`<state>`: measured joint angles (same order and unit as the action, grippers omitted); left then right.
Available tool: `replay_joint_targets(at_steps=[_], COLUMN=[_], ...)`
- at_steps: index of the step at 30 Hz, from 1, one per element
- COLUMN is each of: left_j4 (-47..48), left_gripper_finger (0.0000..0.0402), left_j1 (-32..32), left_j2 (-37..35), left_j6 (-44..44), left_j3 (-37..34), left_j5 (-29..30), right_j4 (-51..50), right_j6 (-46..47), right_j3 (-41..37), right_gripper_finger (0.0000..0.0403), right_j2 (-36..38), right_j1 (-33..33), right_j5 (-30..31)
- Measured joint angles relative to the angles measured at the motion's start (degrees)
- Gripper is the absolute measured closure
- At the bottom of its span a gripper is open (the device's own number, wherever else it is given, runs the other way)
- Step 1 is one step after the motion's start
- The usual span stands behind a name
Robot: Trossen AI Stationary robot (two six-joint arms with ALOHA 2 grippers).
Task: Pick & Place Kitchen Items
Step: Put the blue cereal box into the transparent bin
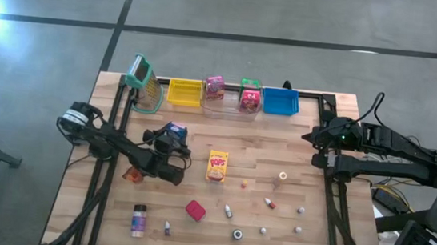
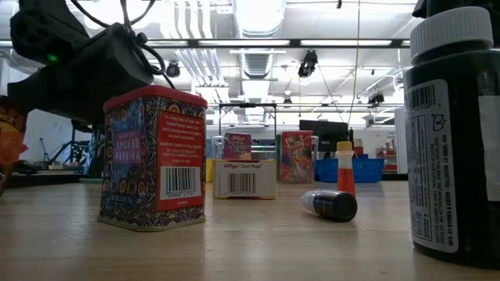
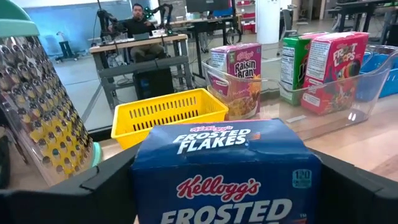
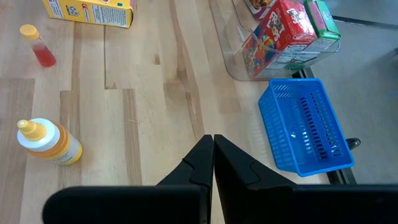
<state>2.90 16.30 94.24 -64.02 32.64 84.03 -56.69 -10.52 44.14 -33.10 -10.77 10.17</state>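
Ahead of the Frosted Flakes box (image 3: 224, 171) between the left hand's (image 1: 170, 143) parted fingers, grater (image 3: 37, 112), yellow bin (image 3: 169, 112).

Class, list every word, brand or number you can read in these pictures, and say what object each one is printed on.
"Kellogg's FROSTED FLAKES": blue box between the left claw's fingers.
"Raisin Bran": pink box in the clear bin.
"Kellogg's Corn Pops": small box, low view.
"POPS": yellow box.
"SMOKED PAPRIKA": red tin.
The tin's barcode digits, the green box and the dark jar's label are too small to read.

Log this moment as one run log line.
left gripper: around Frosted Flakes box, grip unclear | right gripper: shut, empty, idle near blue bin
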Motion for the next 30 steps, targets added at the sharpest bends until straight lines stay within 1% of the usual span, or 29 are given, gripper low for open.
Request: replay_joint_targets(at_steps=[6,13,30], left_j4=[0.1,0.1,0.2], left_gripper_finger=[0.0004,0.0002,0.0002], left_j1=[0.5,1.4,2.2], left_j2=[0.0,-0.7,-7.6], left_j6=[0.3,2.0,13.4], left_j3=[0.8,2.2,3.1], left_j5=[-0.8,-0.7,-0.6], right_j4=[0.0,0.0,0.0], right_j6=[0.0,0.0,0.0], right_j3=[0.0,0.0,0.0], right_gripper_finger=[0.0394,0.0394,0.0394], right_j2=[0.0,0.0,0.0], right_j1=[0.0,0.0,0.0], right_j5=[0.0,0.0,0.0])
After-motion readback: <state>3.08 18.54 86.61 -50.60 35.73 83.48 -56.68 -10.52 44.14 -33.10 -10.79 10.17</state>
